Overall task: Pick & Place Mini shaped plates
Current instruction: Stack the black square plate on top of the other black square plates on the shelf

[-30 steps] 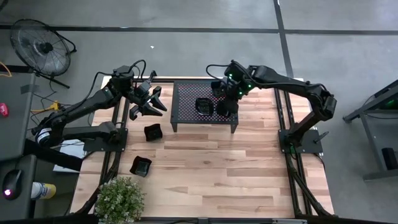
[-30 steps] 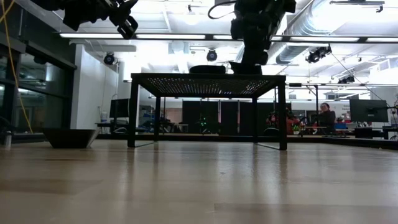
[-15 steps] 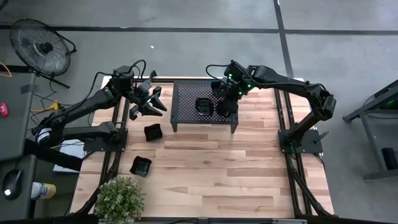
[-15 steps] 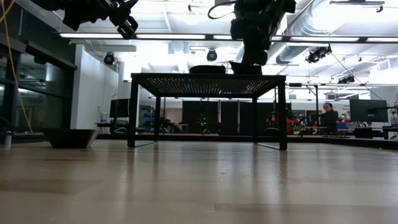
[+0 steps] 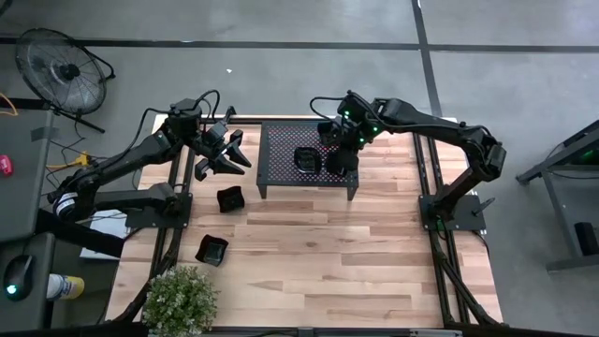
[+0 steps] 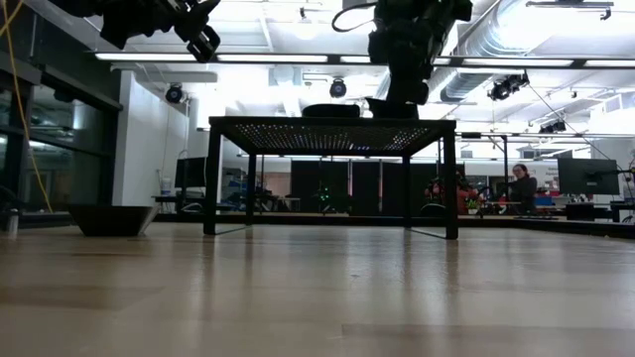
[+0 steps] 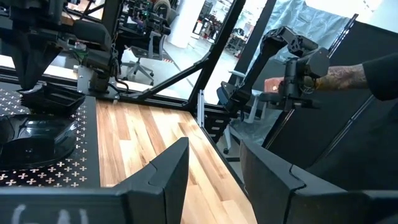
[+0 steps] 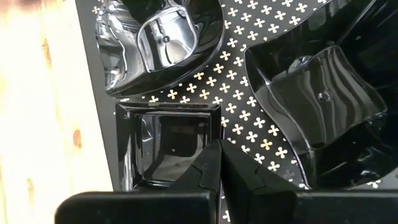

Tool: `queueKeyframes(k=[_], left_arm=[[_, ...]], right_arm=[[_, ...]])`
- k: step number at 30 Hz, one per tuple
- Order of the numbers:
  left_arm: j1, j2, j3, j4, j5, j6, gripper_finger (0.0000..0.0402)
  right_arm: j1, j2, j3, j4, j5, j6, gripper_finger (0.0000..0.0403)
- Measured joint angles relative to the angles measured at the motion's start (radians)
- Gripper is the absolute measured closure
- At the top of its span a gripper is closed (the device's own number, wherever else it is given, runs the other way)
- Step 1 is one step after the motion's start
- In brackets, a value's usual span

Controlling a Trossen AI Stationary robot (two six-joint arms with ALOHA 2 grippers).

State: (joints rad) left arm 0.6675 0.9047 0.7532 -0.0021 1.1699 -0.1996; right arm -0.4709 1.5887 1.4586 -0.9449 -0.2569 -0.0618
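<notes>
1. Right wrist view: right gripper (image 8: 219,152) jaws pinched together on rim of square plate (image 8: 168,146), plate on rack (image 8: 249,93) w/ two more.
2. Left gripper (image 5: 232,153) jaws apart, empty, beside rack; two plates (image 5: 229,198) on worktop (image 5: 328,253).
3. Risk: thin glossy rim, so prob slips on lift or clips neighbour.

Wooden surface (image 5: 309,253) carries a perforated black rack (image 5: 281,150) toward its back edge, two black mini plates (image 5: 229,198) (image 5: 211,249) left of it, and a potted plant (image 5: 180,298) at the front-left corner.
</notes>
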Motion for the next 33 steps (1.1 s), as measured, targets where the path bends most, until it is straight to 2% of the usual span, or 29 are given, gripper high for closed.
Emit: queueKeyframes(k=[15, 24, 33], left_arm=[[0.000, 0.000, 0.000, 0.000, 0.001, 0.000, 0.0259], [0.000, 0.000, 0.000, 0.000, 0.001, -0.008, 0.0259], [0.000, 0.000, 0.000, 0.000, 0.001, -0.008, 0.0259]], right_arm=[[0.000, -0.006, 0.000, 0.030, -0.016, 0.031, 0.0402], [-0.006, -0.011, 0.088, -0.067, -0.014, 0.054, 0.0403], [-0.007, -0.011, 0.098, -0.147, -0.038, 0.073, 0.0403]])
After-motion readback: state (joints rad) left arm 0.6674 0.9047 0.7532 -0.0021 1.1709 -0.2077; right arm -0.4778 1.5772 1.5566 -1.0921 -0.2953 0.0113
